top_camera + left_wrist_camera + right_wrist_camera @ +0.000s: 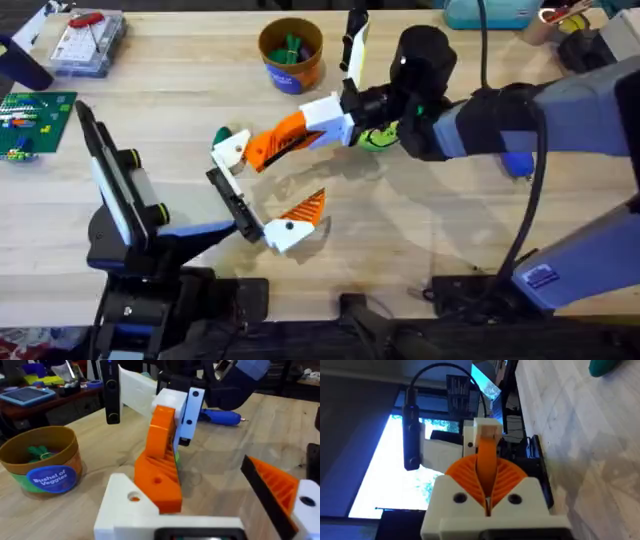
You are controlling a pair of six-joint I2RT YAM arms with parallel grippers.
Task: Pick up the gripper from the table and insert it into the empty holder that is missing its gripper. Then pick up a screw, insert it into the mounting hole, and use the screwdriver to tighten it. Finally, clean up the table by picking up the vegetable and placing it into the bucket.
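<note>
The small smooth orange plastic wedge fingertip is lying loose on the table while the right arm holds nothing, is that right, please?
Not quite: the small smooth orange plastic wedge fingertip is not loose on the table. The right wrist view shows it clamped between the right gripper fingers, held at the angular white plastic socket block.

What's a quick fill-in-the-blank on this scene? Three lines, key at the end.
1. The right gripper is shut on the smooth ___ gripper.
2. The white holder is joined to a thin ___ rail.
3. The bucket has a label reading "Bushel of ___".
Missing words: orange; black; Veggies.
</note>
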